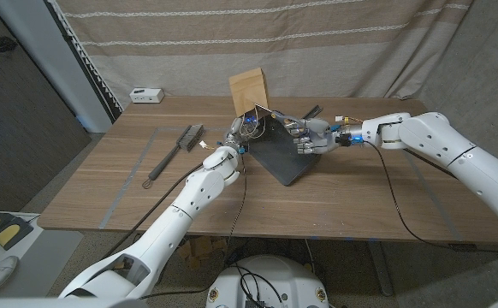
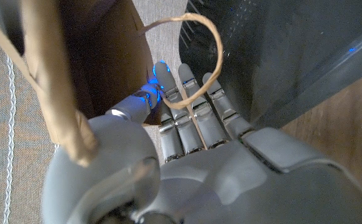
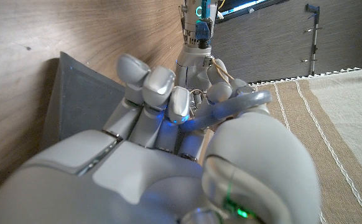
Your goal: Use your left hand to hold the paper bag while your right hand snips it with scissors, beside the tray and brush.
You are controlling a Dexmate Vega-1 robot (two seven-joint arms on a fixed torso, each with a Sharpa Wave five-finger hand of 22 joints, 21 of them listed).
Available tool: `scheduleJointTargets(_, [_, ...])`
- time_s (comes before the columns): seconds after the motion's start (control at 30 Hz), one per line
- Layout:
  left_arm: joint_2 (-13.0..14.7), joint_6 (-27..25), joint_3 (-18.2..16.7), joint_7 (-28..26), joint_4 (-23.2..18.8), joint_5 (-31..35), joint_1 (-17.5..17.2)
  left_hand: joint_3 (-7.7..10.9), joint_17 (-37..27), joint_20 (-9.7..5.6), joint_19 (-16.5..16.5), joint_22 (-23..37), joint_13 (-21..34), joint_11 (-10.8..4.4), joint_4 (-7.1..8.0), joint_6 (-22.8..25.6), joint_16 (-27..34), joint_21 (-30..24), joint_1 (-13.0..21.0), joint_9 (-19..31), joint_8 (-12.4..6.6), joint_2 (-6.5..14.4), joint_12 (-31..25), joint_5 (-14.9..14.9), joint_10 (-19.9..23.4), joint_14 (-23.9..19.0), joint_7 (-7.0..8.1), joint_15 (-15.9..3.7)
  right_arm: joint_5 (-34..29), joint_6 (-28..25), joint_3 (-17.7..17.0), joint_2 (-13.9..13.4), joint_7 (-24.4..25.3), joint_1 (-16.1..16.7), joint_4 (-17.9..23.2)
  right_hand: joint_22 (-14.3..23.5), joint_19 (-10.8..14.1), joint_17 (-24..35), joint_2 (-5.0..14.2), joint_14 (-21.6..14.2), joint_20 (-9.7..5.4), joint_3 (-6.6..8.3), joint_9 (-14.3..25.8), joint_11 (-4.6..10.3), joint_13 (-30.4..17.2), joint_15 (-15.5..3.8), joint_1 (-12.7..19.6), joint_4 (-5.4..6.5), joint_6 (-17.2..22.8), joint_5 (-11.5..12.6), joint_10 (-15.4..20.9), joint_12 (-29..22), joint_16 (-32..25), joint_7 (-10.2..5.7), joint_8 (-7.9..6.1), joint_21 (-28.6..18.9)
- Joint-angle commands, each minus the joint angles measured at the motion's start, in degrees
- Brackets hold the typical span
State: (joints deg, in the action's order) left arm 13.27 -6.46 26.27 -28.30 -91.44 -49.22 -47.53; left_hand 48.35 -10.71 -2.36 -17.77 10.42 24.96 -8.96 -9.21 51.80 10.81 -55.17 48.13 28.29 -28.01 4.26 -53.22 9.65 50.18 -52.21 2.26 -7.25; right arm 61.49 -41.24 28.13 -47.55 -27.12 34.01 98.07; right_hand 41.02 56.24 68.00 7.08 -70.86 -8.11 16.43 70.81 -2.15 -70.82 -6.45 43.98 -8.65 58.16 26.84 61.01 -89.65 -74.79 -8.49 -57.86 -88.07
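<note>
The paper bag is tipped upside down toward the twelve o'clock edge of the bench, brown, its open end toward the left robot hand. In the left wrist view a loop of its twisted paper handle curves over the fingers of the left robot hand, and the thumb sits against the bag's brown wall; whether the fingers actually pinch the bag cannot be told. The right robot hand is at the three o'clock side of the bag, over the dark grey tray, which lies at an angle in the middle of the bench. Its fingers are curled around a grey looped handle of the scissors; a thin silver blade is visible. The two robot hands are just beside each other above the tray's twelve o'clock corner. A brush with a wire handle lies at nine o'clock, well apart from the tray. A small white box sits at the bench's eleven o'clock corner.
</note>
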Motion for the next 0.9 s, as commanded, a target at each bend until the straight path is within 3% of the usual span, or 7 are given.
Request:
scheduleJointTargets(0.03, [0.9, 0.6, -1.1, 2.7, 3.0, -0.1, 0.8, 0.21, -0.2, -7.31, 0.1, 0.1, 0.2, -3.04, 0.07, 5.7, -0.1, -0.4, 0.5, 0.3, -0.28, 0.1, -0.5, 0.5, -0.1, -0.1, 3.19, -5.92, 0.6, 0.6, -0.4, 0.1, 3.5, 1.6, 2.5, 0.3, 0.8, 0.0, 2.70, -6.5, -4.15, 18.84, 0.1, 12.36, -0.2, -6.04, -2.6, 0.62, 7.8, 0.0, 12.8, -0.1, 0.1, 7.18, -32.13, 0.1])
scheduleJointTargets(0.9, [2.0, 3.0, -3.4, 6.2, 5.6, -0.6, 1.2, 0.10, -0.2, -7.32, 0.6, 0.1, 0.0, -3.04, 0.10, 5.4, -0.1, -0.7, 0.3, 0.2, -0.36, 0.2, -0.9, 0.5, -0.5, 0.2, 3.28, -5.93, 3.0, 0.0, -2.0, -1.0, 11.7, 4.3, 7.9, 0.2, 1.1, 0.0, 2.65, -6.9, -4.15, 19.28, 0.1, 12.34, -0.1, -6.05, -3.5, 0.38, 8.0, -0.4, 12.9, -0.1, 0.6, 6.80, -32.07, 0.2])
